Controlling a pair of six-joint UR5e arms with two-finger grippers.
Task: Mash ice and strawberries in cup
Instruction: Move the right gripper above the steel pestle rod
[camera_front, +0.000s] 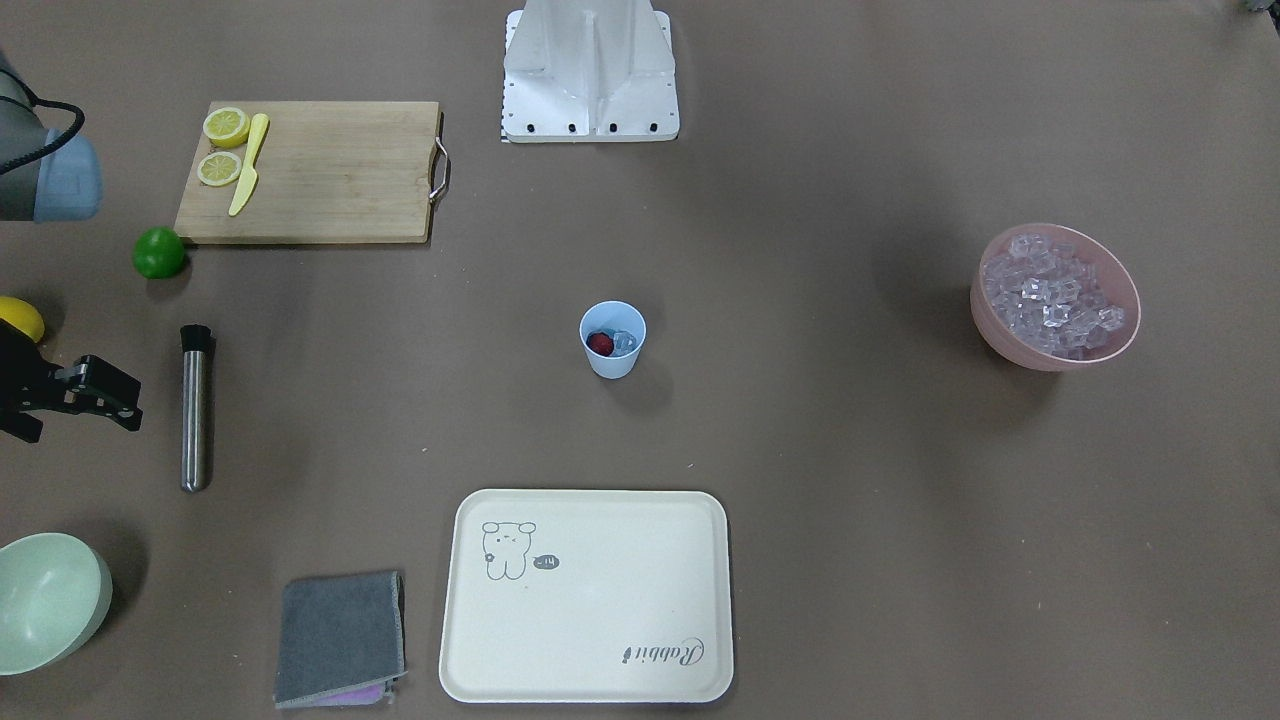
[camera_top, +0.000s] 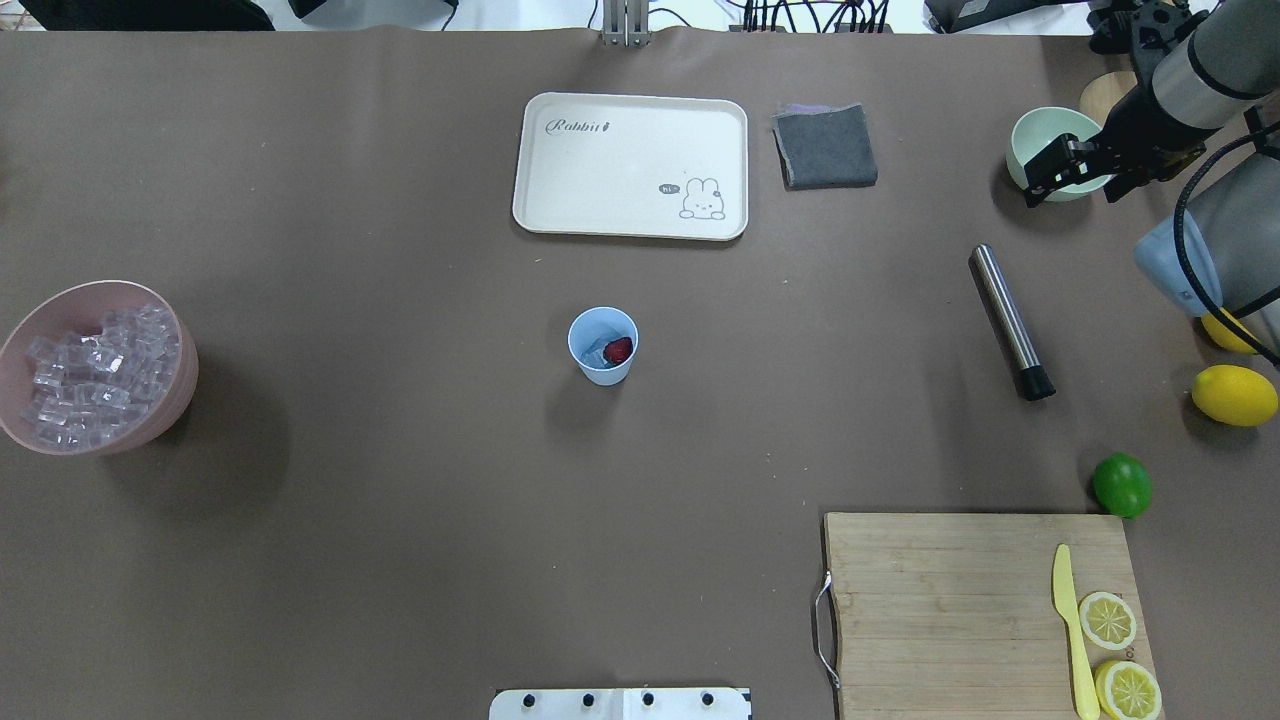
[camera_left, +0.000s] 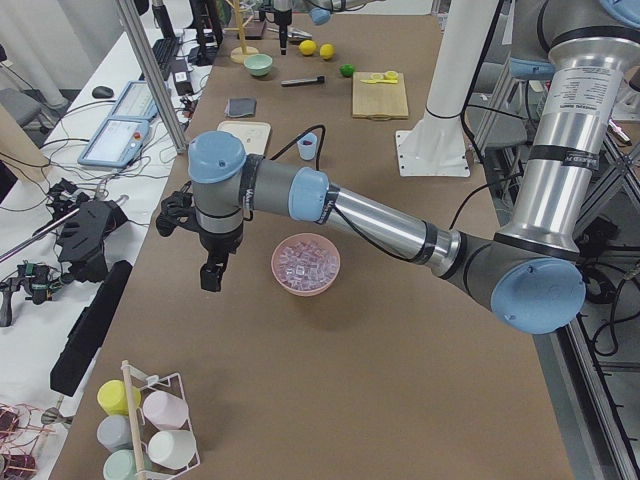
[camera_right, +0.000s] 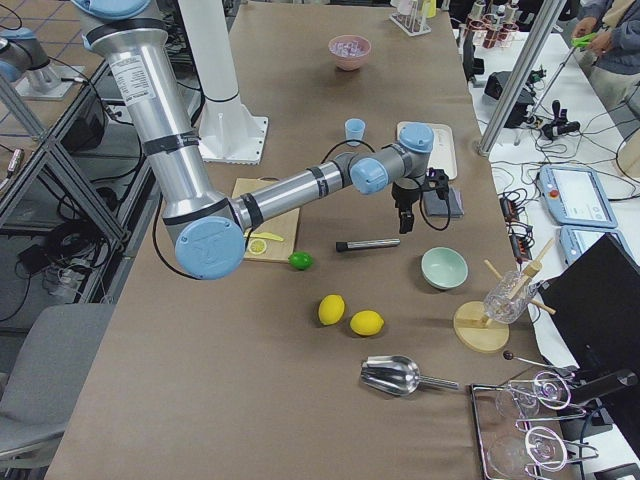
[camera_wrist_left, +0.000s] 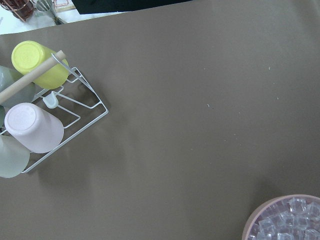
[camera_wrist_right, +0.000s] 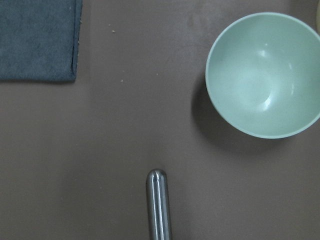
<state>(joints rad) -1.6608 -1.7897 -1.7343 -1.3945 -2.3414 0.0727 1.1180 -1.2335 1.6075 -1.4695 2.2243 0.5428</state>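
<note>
The cup (camera_front: 612, 340), a small light-blue tapered tumbler without a handle, is shown upright at the middle of the worktop (camera_front: 800, 450). One red strawberry (camera_front: 600, 343) is seen inside it, with a few clear pieces of ice (camera_front: 625, 342) just beside it; whether they touch cannot be told. The main stock of ice is heaped in a pink bowl (camera_front: 1000, 340) near the worktop's end on the left arm's side, well apart from the cup.

The worktop is covered in plain brown paper. In the side views, benches with screens, cables and metal frame posts are seen beyond its long edge on the operators' side.

Bare surface is left all round the cup. A cream tray (camera_front: 590, 600) lies nearest, toward the operators' edge, with a folded grey cloth (camera_front: 340, 635) beside it. A steel muddler (camera_front: 196, 405) is laid flat toward the right arm's end, its black cap turned to the robot. A cutting board (camera_front: 330, 175) carrying two lemon halves and a yellow knife (camera_front: 248, 165) lies near the robot, with a lime (camera_front: 159, 252) just off its corner.

The right gripper (camera_top: 1072, 188) is held above bare worktop between the muddler and a pale green bowl (camera_front: 50, 600), its fingers spread wide and holding nothing. The left gripper (camera_left: 208, 278) is held over bare worktop between the pink bowl and a wire rack (camera_wrist_left: 95, 97) of coloured cups; its fingers are open.
</note>
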